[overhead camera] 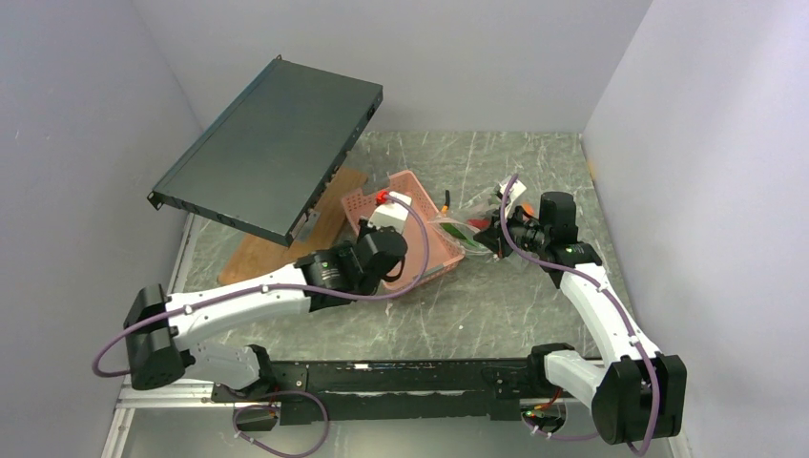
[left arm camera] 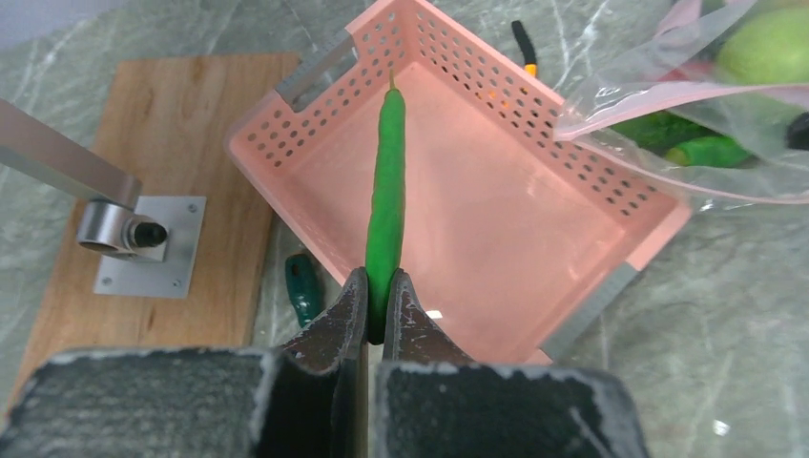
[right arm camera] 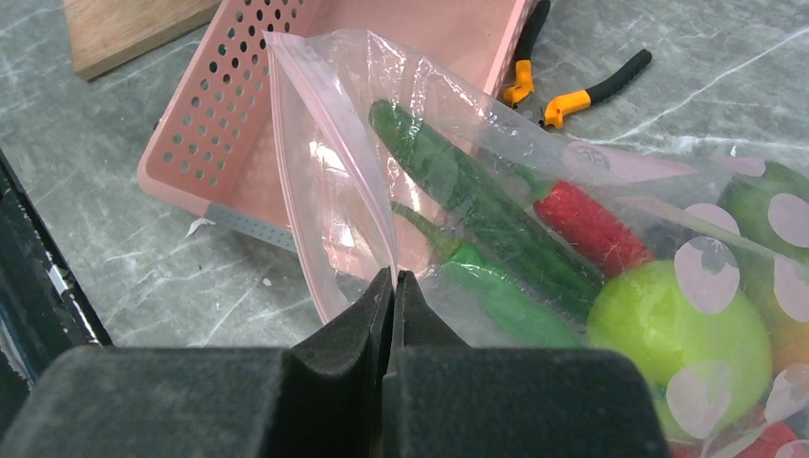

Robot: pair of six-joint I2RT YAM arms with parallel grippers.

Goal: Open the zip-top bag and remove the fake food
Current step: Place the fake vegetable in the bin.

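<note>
My left gripper (left arm camera: 381, 286) is shut on a long green pod (left arm camera: 387, 191) and holds it above the pink perforated basket (left arm camera: 611, 191). My right gripper (right arm camera: 392, 279) is shut on the pink zip edge of the clear zip-top bag (right arm camera: 334, 172), whose mouth gapes open toward the basket. Inside the bag lie green pods (right arm camera: 477, 200), a red piece (right arm camera: 591, 229) and a lime-green apple (right arm camera: 677, 334). In the top view the left gripper (overhead camera: 386, 250) is over the basket (overhead camera: 444, 250) and the right gripper (overhead camera: 498, 232) holds the bag (overhead camera: 467, 221) beside it.
A wooden board (left arm camera: 143, 172) with a metal post mount (left arm camera: 124, 229) lies left of the basket. A green-handled screwdriver (left arm camera: 302, 286) lies between them. Orange-handled pliers (right arm camera: 572, 95) lie beyond the bag. A dark flat panel (overhead camera: 272, 143) leans over the back left. Walls close both sides.
</note>
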